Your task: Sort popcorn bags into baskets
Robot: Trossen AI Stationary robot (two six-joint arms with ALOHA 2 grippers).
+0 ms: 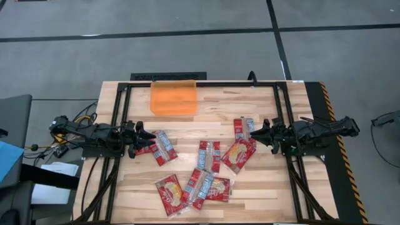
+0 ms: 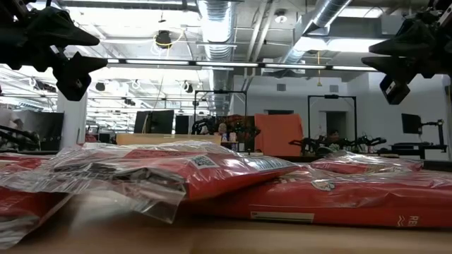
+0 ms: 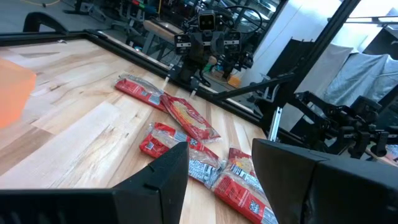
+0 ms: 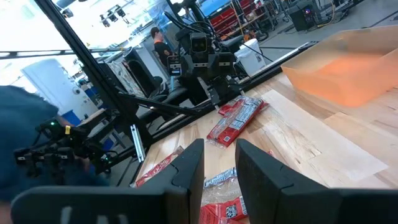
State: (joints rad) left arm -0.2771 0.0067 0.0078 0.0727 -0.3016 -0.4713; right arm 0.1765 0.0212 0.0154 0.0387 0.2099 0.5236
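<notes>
Surface [image 1: 250, 100]: pale wood planks, matte, framed by black rails. Orange basket [image 1: 174, 97] sits at the far edge, centre-left; shallow, translucent plastic, low walls, apparently holding nothing yet.

Popcorn bags [image 1: 209, 156]: flat red packets, glossy crinkled film with clear sealed margins, yellow or silver panels. They are scattered over the middle and near part of the surface, several overlapping in a near cluster [image 1: 190, 190]; none in the basket.

Left end effector [image 1: 142, 137]: above the surface at the left side, fingers spread, holding nothing, just beside the left-most packets [image 1: 160, 147].

Right end effector [image 1: 257, 132]: at the right side, fingers parted with a narrow gap, empty, near the packets at [image 1: 243, 128].

Judgement: sorting not begun; step in hand is a first pick. Best to take outlying single packets before the overlapped pile. Film looks slippery and lies flat, so pinch a raised edge or seam rather than the face. Each arm should work its own side to avoid crossing.
</notes>
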